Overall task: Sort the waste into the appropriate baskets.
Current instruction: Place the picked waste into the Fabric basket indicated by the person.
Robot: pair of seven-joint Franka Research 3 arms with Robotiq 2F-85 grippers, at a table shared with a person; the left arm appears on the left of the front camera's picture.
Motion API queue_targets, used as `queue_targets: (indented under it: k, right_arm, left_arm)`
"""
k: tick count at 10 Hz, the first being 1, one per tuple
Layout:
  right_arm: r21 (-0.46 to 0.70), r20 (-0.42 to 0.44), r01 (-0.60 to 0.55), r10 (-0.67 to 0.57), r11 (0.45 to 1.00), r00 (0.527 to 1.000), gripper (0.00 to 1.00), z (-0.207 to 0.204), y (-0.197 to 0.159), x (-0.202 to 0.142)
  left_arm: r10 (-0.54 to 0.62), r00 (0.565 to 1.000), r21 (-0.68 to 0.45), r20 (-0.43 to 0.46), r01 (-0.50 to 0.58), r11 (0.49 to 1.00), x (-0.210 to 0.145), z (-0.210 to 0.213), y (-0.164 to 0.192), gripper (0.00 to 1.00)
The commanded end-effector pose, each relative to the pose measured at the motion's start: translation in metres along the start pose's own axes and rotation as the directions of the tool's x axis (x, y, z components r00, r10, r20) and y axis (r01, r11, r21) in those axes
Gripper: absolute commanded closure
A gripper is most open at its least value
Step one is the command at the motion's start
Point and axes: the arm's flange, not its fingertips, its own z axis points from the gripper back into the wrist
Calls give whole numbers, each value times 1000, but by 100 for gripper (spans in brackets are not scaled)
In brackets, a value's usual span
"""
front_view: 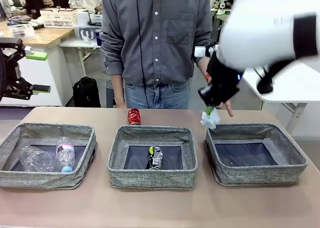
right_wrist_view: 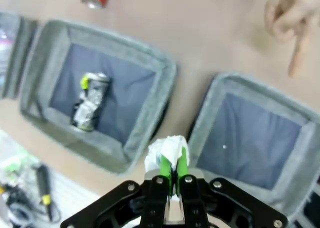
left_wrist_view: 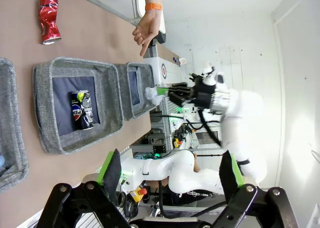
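Three baskets sit in a row on the desk (front_view: 165, 208), and they are the big soft pieces here: grey woven fabric, floppy walls, nothing you'd want to knock with an arm. The left basket (front_view: 15, 175) holds two clear bottles, the plain one (front_view: 36, 159) and the pink-labelled bottle (front_view: 65, 156) with its blue cap, both light, springy and slick, best taken across the body. The middle basket (front_view: 152, 180) sits well off to the side of the right arm's jaws and holds one dark can (front_view: 155, 158), stiff at its rims but thin-walled, so a grip across the waist looks safest. One red can (front_view: 133, 116) lies out on the desk beyond that basket, already crushed and kinked, and those dents should give pads a good bite. Now the smallest piece, a single white paper wad (right_wrist_view: 167, 149): the right gripper (right_wrist_view: 174, 174) has its jaws clenched on it, the paper bulging just past the green tips, hanging above the near-left rim of the right basket (front_view: 295, 168). It looks feather-light and squashy, unlikely to slip. The left gripper (left_wrist_view: 170, 180) hangs off to the side with jaws spread wide, grasping nothing. The person's hand (front_view: 226, 106) hovers just behind the loaded jaws.
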Motion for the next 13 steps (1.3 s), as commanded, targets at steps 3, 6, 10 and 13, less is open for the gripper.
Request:
queue_targets:
  k: [3, 6, 10, 13]
  right_arm:
    - [-105, -17, -28, 27, 994, 999, 95, -28, -20, -57]
    - [-148, -37, 4, -9, 989, 999, 95, -25, -32, -57]
    - [-166, -40, 49, -56, 985, 998, 95, -24, -40, -56]
    - [-134, 5, 90, -90, 987, 996, 39, -25, -43, -56]
  left_arm:
    - [6, 1000, -2, -10, -6, 1000, -1, 1, -3, 0]
    - [6, 1000, -2, -10, -6, 1000, -1, 1, -3, 0]
    - [6, 1000, -2, -10, -6, 1000, -1, 1, -3, 0]
    - [6, 1000, -2, -10, -6, 1000, -1, 1, -3, 0]
